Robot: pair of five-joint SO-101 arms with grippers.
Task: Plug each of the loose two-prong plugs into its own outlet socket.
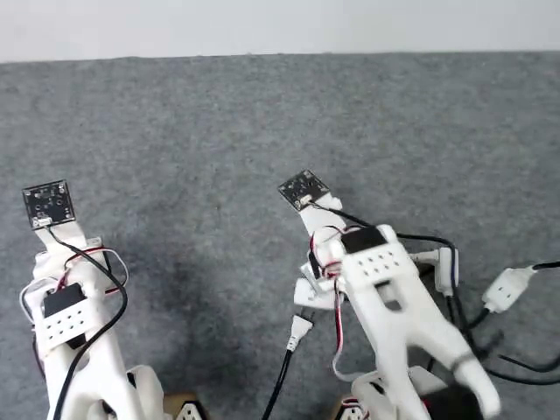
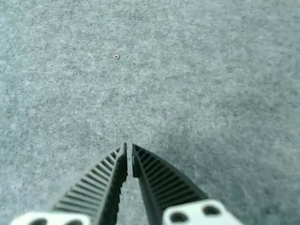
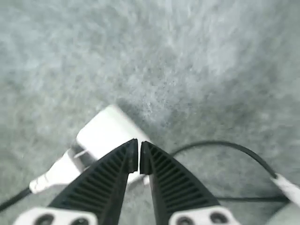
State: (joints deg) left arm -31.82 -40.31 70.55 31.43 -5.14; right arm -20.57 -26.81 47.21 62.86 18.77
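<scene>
Grey carpet covers the table in my high view, with the left arm at the lower left of the frame and the right arm right of centre. The left gripper has its 2 ribbed fingers pressed together with only a hairline gap at the tips. It holds nothing and sits over bare carpet, and a tiny pale speck lies in the upper left of that wrist picture. The right gripper is likewise closed on nothing, its tips just over a corner of a white outlet block. A white plug sits at the lower left of that picture with its metal end against the block; I cannot tell how far it is seated. From above, the plug lies at lower centre, just left of the right arm, and its black cable runs down to the bottom edge. The block peeks out just above the plug, partly under the arm. 1 more white connector lies near the right edge on a dark lead, well apart from the plug. Another white piece sits just right of the arm.
</scene>
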